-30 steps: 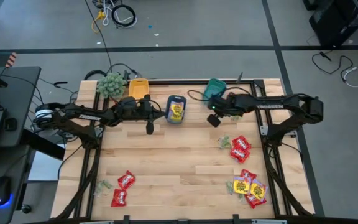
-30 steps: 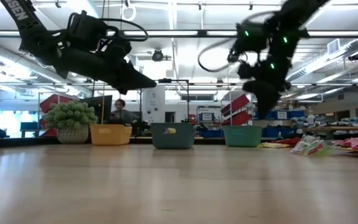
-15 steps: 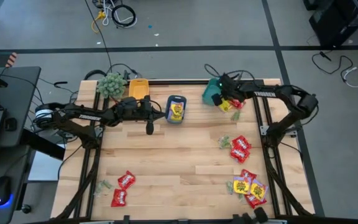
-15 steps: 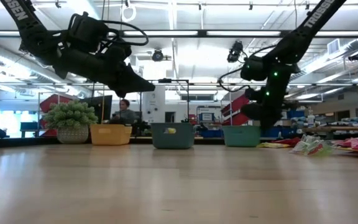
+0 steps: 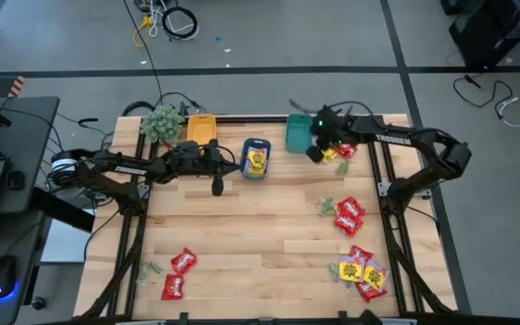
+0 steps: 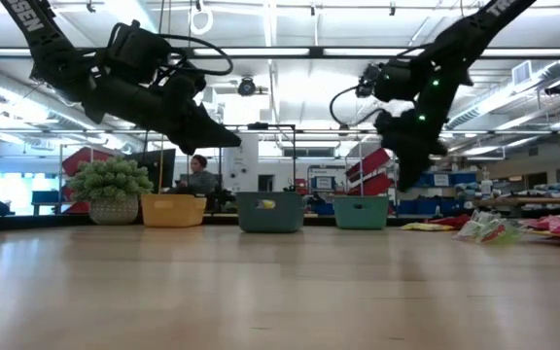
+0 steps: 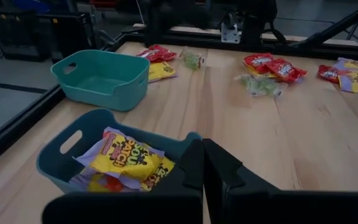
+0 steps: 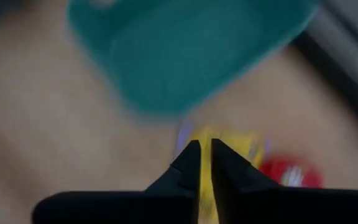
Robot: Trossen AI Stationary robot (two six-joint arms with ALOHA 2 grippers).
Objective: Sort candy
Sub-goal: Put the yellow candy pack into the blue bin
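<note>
Candy packets lie in groups: red and pale green ones (image 5: 346, 214), red and yellow ones (image 5: 361, 271), red ones (image 5: 177, 271), and a red and a yellow one (image 5: 337, 153) by the far right corner. Yellow candy (image 7: 124, 158) fills the blue bin (image 5: 255, 158). The teal bin (image 5: 298, 133) and the orange bin (image 5: 201, 126) stand on the far edge. My right gripper (image 5: 315, 153) hovers shut just right of the teal bin, above the table (image 6: 406, 180). My left gripper (image 5: 217, 183) is shut and raised beside the blue bin (image 7: 202, 163).
A fuzzy green plant ball (image 5: 161, 122) sits at the far left corner beside the orange bin. The table's black frame rail (image 5: 382, 162) runs close by the right arm. Bare wood (image 5: 251, 226) lies across the middle of the table.
My right gripper moved toward the far edge, dropped down beside the teal bin, then rose again. The teal bin slid a little toward the table's left and now stands square to the far edge.
</note>
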